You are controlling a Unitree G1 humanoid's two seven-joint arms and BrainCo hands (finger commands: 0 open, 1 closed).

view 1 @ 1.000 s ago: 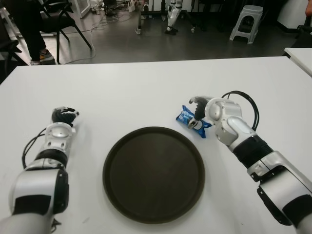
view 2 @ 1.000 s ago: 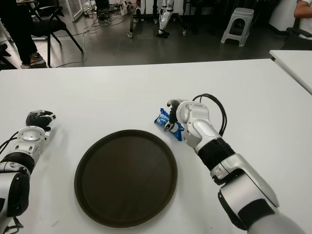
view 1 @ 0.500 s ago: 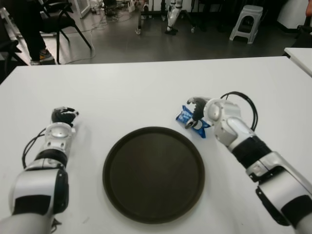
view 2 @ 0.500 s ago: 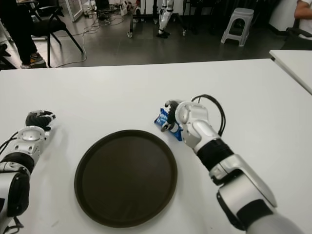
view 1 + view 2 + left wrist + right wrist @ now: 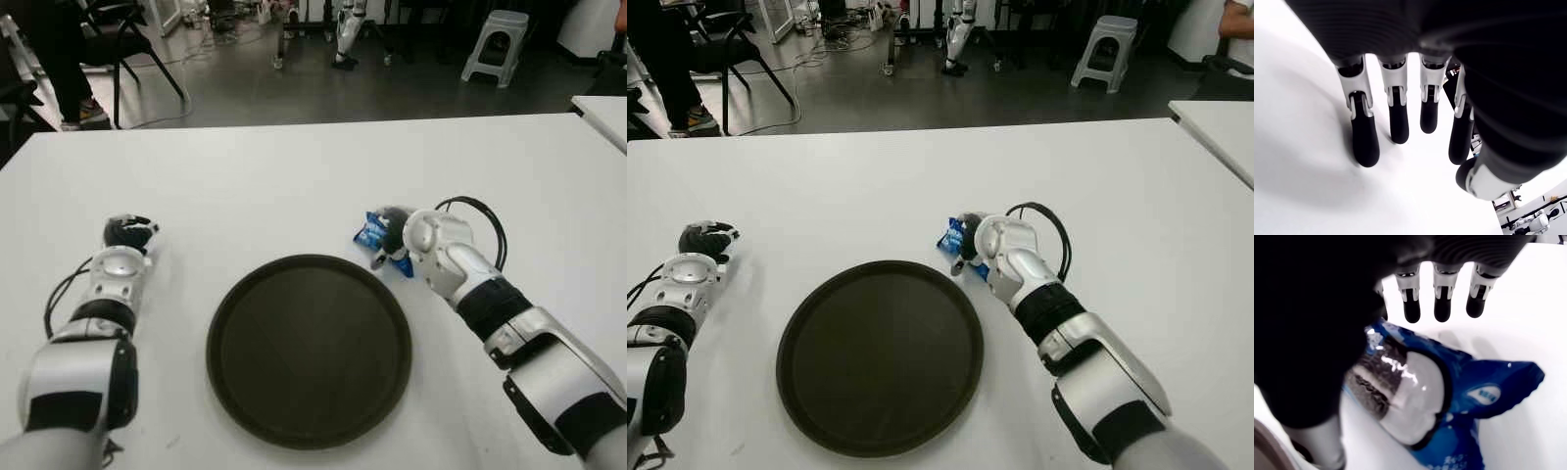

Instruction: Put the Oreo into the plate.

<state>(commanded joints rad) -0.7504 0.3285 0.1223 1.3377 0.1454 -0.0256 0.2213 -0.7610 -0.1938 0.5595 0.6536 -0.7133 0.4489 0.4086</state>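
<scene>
The Oreo packet, blue with a cookie printed on it, lies on the white table just past the upper right rim of the round dark plate. My right hand covers the packet's right part. In the right wrist view the packet lies flat under the palm. The fingertips point down at the table beyond its far edge, and the thumb stands beside its near edge; neither presses it. My left hand shows at the table's left side, left of the plate, its fingers relaxed and holding nothing.
A second white table stands at the right. Beyond the table's far edge are chairs, a plastic stool, floor cables and a person's legs.
My right hand has shifted left and lowered over the Oreo packet, covering more of it. The packet, plate and left hand stay where they were.
</scene>
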